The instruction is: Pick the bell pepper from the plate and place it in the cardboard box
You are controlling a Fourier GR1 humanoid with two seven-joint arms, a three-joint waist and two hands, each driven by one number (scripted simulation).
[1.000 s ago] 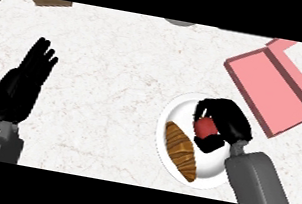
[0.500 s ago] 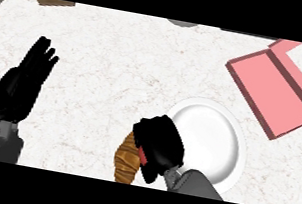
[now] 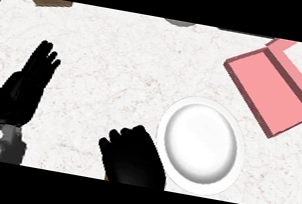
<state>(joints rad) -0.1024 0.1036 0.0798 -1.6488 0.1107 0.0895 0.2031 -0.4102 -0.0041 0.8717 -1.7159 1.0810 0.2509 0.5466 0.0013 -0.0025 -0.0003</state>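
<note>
Resting open at the view's 9 o'clock with fingers straight up, the left hand (image 3: pixel 25 89) takes no part, while the right hand (image 3: pixel 133 157) sits curled at 6 o'clock on the desk (image 3: pixel 131 60), just left of the white plate (image 3: pixel 200 142); what it holds, if anything, I cannot tell. Half a second ago a croissant showed beside that hand and the plate was already bare; now only a sliver of the croissant shows at the hand's lower left edge, and no bell pepper is visible anywhere. The pink cardboard box (image 3: pixel 283 89) lies at 2 o'clock, well apart from the hand, likely because the pepper has not yet been brought to it.
</note>
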